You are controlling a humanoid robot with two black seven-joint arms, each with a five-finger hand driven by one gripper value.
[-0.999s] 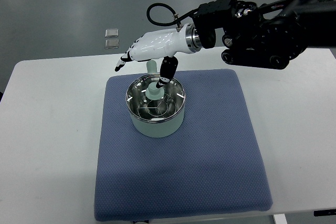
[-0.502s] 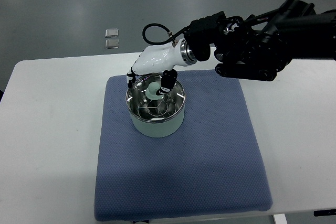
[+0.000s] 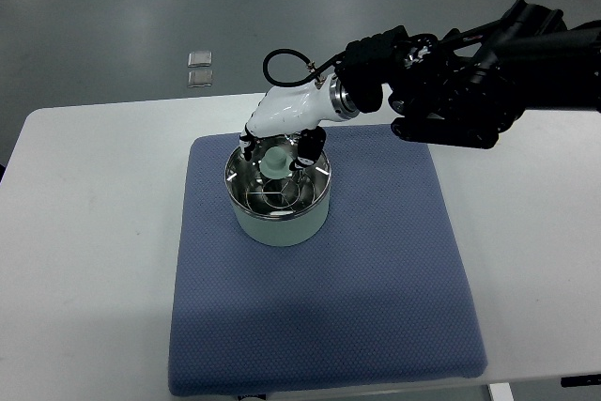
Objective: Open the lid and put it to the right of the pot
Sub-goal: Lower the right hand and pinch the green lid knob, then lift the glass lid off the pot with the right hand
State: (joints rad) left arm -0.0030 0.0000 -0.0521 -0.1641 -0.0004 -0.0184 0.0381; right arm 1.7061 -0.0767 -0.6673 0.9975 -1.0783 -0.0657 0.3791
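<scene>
Here the blue mat (image 3: 376, 307) carries the pot (image 3: 280, 218) at its upper left, lid (image 3: 278, 185) on — the right hand (image 3: 278, 143) curls its fingers round the pale knob (image 3: 276, 161). Best to firm that pinch, lift straight up, then carry rightward — the mat there lies bare.

The pot (image 3: 280, 204) stands on the mat (image 3: 376, 288), toward its far left part, and the mat lies on the table (image 3: 84, 260). The lid (image 3: 278, 180) sits on the pot, with the right hand (image 3: 279, 143) over its knob (image 3: 275, 161), the arm (image 3: 470, 82) coming in from the right. Two small squares (image 3: 199, 69) lie on the floor behind the table, to the left.
</scene>
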